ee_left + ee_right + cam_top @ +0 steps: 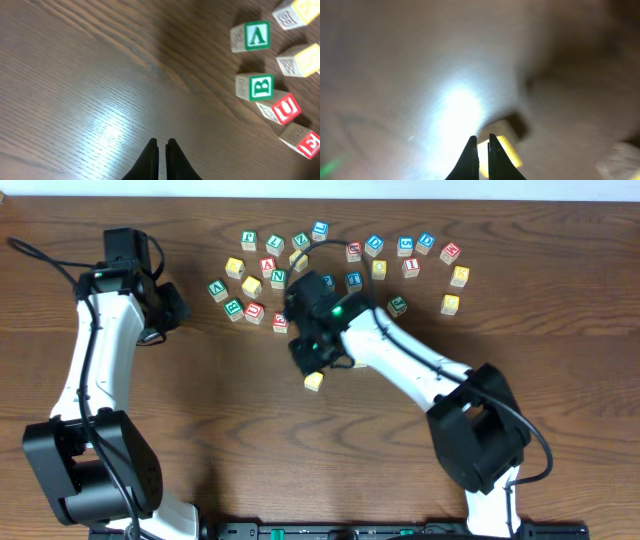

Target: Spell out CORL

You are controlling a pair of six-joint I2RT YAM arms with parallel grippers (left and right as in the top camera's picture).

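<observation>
Overhead: 1 small wooden cube (314,382), square-edged with a plain yellowish top, sits alone on the dark, grained wood surface (220,440), just beside the right jaws. They're pressed together, pinching nothing. Right wrist view is blurred, the cube just a yellow patch beyond the tips. Left jaws, also pressed together, hang over streaky grain near white-faced green B (261,86) and red U (285,108) cubes.

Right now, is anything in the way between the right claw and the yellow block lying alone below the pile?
Nothing visible is. The yellow block sits alone on the bare table, right by the shut tips of the right gripper. The other blocks lie farther up, out of the way.
</observation>
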